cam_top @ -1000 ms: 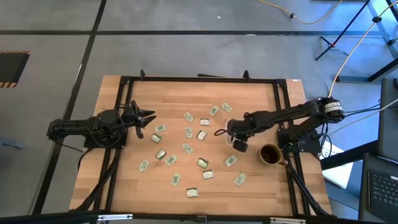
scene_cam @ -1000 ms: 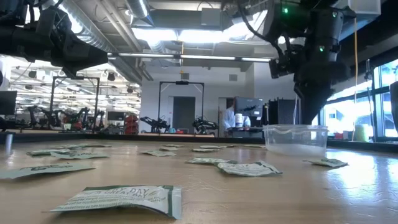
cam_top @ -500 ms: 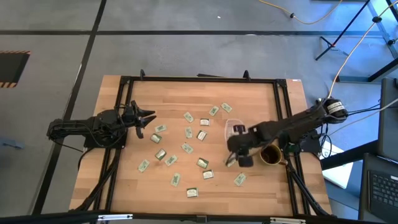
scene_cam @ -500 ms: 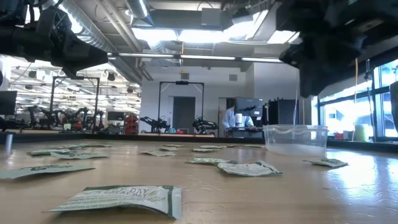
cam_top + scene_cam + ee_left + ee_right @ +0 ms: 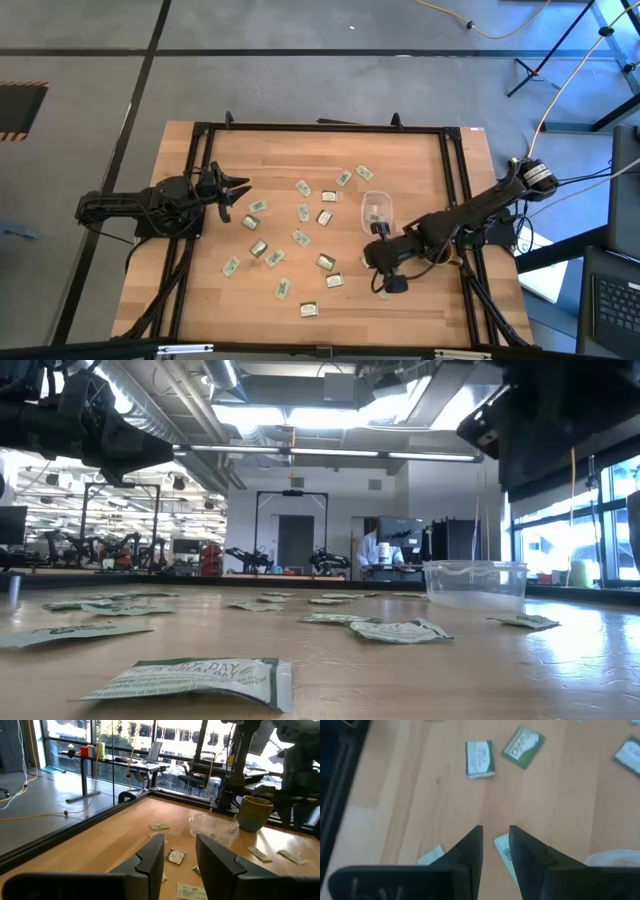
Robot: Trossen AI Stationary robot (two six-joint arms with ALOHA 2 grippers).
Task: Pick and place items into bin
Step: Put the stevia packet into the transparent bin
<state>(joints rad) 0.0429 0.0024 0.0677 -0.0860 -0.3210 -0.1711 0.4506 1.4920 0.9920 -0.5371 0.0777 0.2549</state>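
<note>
the small flat pale green and white paper packets [image 5: 302,238] are lying scattered over the light wooden tabletop [image 5: 200,290], one [image 5: 506,856] just beyond the fingertips of the right hand [image 5: 495,836], whose jaws are standing narrow and holding nothing. the clear round-cornered plastic tub [image 5: 376,209] is sitting near, one packet seemingly inside. the packets are probably very light, thin and bendy; pinching an edge looks best. the left hand [image 5: 179,851] is waiting at the left edge, jaws apart and empty.

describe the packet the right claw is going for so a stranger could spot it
Start at the clear bin right of the table's centre, then follow the right arm to its claw nearer the front edge. The packet lies directly between that claw's parted fingers; every other packet lies clear of it.
</note>
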